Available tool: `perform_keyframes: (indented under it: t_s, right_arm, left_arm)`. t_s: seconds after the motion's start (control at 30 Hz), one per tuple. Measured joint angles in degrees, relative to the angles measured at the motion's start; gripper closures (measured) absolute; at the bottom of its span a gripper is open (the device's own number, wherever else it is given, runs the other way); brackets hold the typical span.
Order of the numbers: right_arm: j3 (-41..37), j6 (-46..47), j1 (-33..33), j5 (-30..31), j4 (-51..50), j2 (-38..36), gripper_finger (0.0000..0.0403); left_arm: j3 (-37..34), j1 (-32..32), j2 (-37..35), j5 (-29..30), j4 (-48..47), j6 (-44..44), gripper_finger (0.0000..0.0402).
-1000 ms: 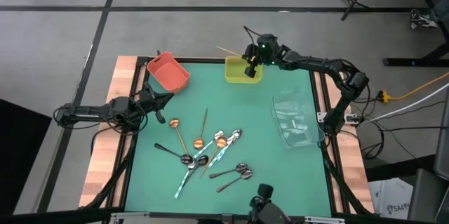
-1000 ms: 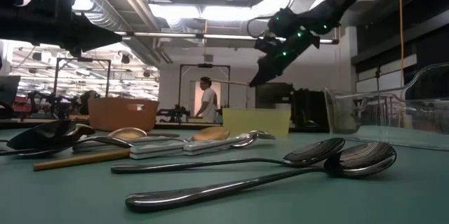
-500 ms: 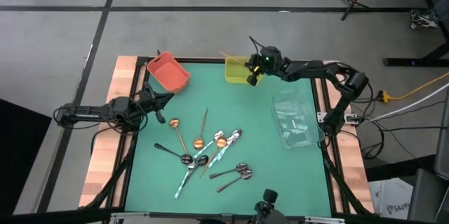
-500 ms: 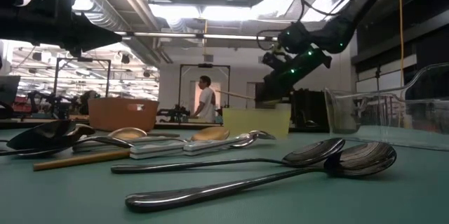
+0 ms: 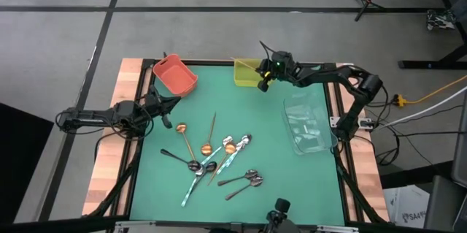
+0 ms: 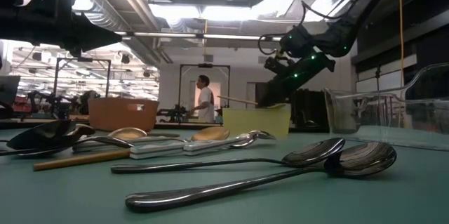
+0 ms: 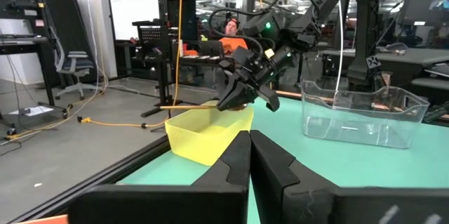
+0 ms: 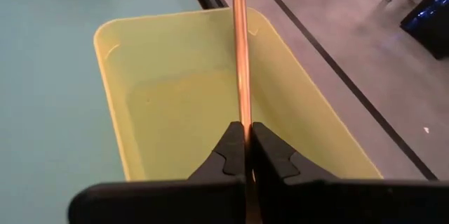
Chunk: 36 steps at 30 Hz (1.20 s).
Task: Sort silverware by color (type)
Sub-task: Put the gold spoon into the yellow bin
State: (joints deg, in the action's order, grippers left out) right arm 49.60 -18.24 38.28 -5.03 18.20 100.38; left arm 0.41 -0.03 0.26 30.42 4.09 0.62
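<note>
My right gripper [image 5: 263, 79] is over the yellow bin [image 5: 246, 74] at the table's far edge, shut on a thin copper spoon [image 5: 246, 65]. The spoon's handle sticks out over the bin toward the far left. It also shows in the low view [image 6: 238, 100] and the left wrist view [image 7: 189, 107]. Several black, gold and silver spoons [image 5: 211, 156] lie in a loose heap on the green mat. My left gripper [image 5: 166, 113] waits shut and empty at the table's left side, near the red bin [image 5: 175, 74]. My right gripper pinches the copper spoon's thin handle [image 8: 242, 115] between its two fingertips [image 8: 228, 150]. The fingers slant down from the table's right side and, seen from above, lie in line with the handle. The handle runs nearly level just above the yellow bin's rim [image 6: 256, 109]. The gripper hides the bowl end.
A clear plastic bin [image 5: 306, 123] stands at the table's right side. The red bin stands at the far left corner. A person [image 6: 207, 101] stands in the room beyond the table. The mat [image 5: 241, 112] is bare between the heap and the bins.
My right gripper has gone down toward the yellow bin and a little toward the table's right edge, tipping closer to level. The copper spoon has come down with it, from well above the bin to just over its rim.
</note>
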Motion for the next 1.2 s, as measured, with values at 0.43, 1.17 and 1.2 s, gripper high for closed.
perform_keyframes:
  t_s: [0.43,1.17,1.2]
  right_arm:
    - [0.1,1.7,0.0,-0.5,2.2,4.2,0.0402]
    - [0.1,1.6,0.0,-0.1,1.8,4.3,0.0402]
    - [0.1,1.6,0.0,-0.1,1.8,4.3,0.0402]
  left_arm:
    - [0.0,0.0,0.0,0.1,0.0,0.0,0.0401]
    - [0.0,0.0,0.0,0.2,0.0,0.0,0.0401]
    - [0.0,0.0,0.0,0.2,0.0,0.0,0.0401]
